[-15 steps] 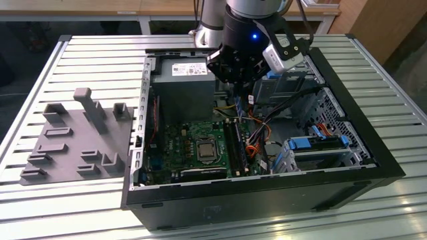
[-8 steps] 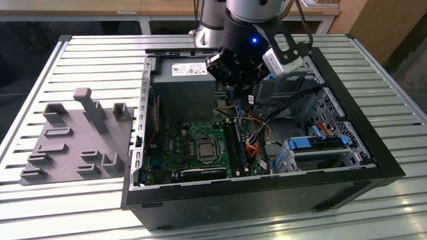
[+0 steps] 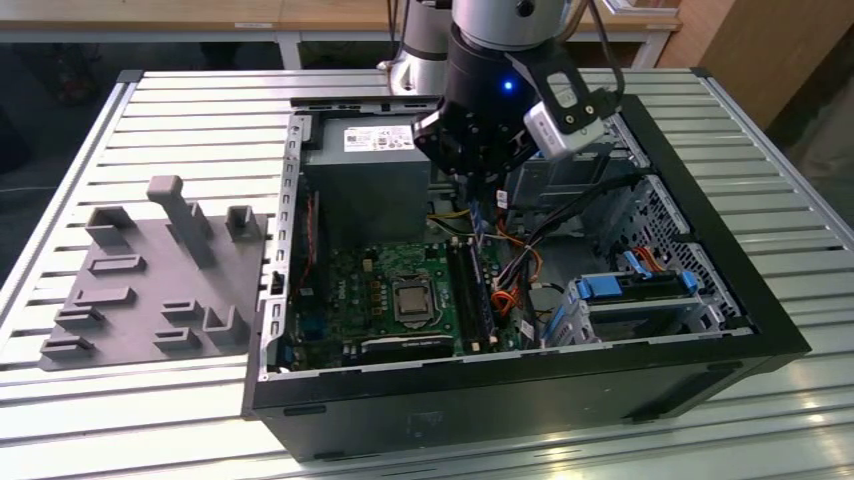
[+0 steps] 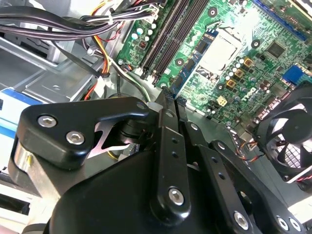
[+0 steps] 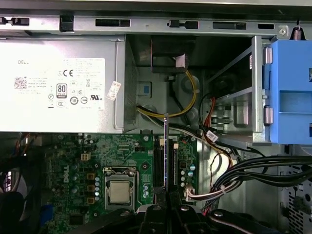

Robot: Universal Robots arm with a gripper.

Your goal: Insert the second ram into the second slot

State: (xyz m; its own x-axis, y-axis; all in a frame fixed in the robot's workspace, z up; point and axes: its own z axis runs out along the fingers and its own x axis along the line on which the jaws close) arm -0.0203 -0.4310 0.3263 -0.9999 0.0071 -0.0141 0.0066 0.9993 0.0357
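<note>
Pinched memory stick (image 5: 166, 146) edge-on in gripper (image 5: 166, 194), above slots (image 3: 470, 290) at three o'clock of processor (image 3: 404, 298) in exterior view. Best lowered square, notch matched, pressed evenly.

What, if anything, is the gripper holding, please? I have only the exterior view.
Observer: In the first wrist view the gripper is shut on the ram, which is seen edge-on.
Operator: Thank you. How does it lie relative to the slots?
Observer: It runs parallel to the slots and falls between two dark ones in that view. I cannot tell whether it is seated.
Operator: Are any cables touching it?
Observer: No. In the second wrist view the black cables pass to one side, apart from the ram.
</note>
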